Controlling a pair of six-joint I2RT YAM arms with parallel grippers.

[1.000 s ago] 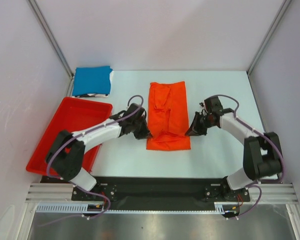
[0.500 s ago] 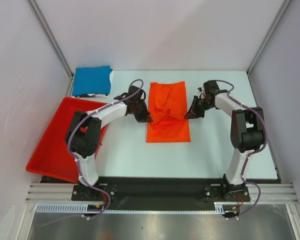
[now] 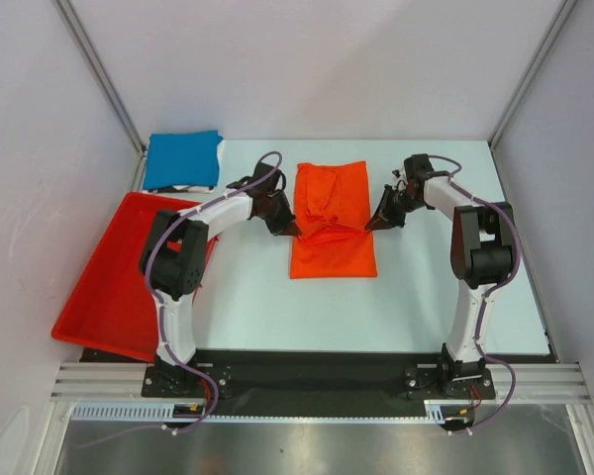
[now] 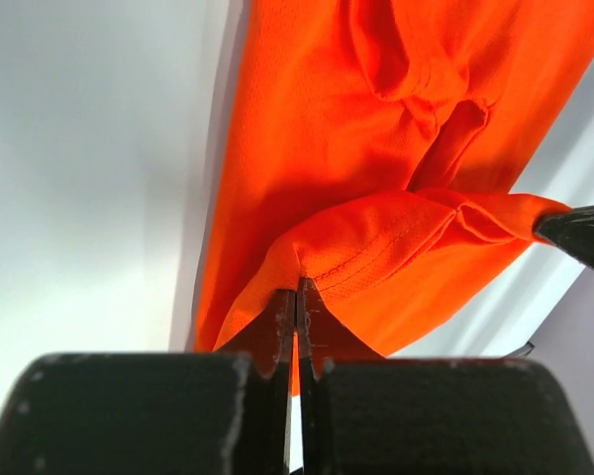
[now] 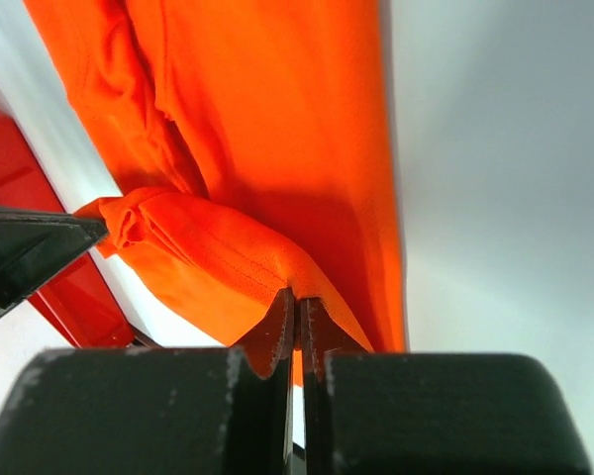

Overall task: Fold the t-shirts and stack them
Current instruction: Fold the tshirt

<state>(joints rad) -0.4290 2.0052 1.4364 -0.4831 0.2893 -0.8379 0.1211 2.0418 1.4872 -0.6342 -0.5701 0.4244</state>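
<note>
The orange t-shirt (image 3: 334, 203) lies as a long narrow strip in the middle of the table. Its near hem is raised and doubled back over the strip. My left gripper (image 3: 293, 230) is shut on the hem's left corner, which shows as orange fabric (image 4: 376, 237) pinched at the left gripper's (image 4: 297, 293) tips. On the other side, my right gripper (image 3: 370, 225) is shut on the hem's right corner, the cloth (image 5: 228, 247) bunched at the right gripper's (image 5: 297, 297) tips. The blue t-shirt (image 3: 183, 159) lies folded at the back left.
A red tray (image 3: 114, 272) sits at the left, beside the left arm. Metal frame posts (image 3: 101, 71) and white walls enclose the table. In the right wrist view the red tray (image 5: 74, 297) appears beyond the shirt.
Both grippers have moved away from the bases toward the far side, carrying the orange shirt's near hem up and over the strip. The shirt's near edge has drawn back.
</note>
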